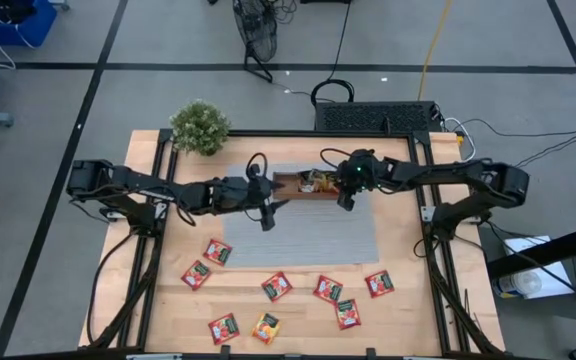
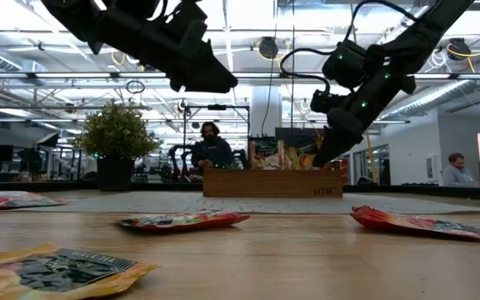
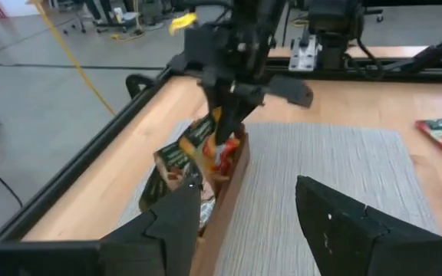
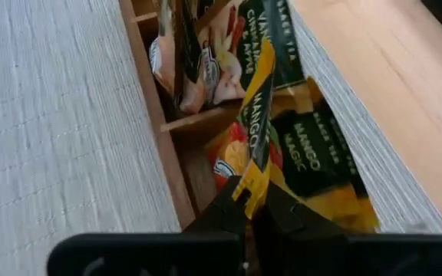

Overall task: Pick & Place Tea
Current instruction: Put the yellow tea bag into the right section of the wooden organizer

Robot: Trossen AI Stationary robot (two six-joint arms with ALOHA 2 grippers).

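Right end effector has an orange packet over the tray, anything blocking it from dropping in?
Nothing visible blocks it. The right end effector pinches the orange packet directly above a tray compartment that already holds packets, with room beside them.

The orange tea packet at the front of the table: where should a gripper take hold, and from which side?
The orange tea packet lies flat on the bare wood, clear of the red packet beside it. Probably best to come straight down and pinch across two opposite edges: flat, it shows no raised part. The open left gripper seems nearer; the right gripper holds a mango packet.
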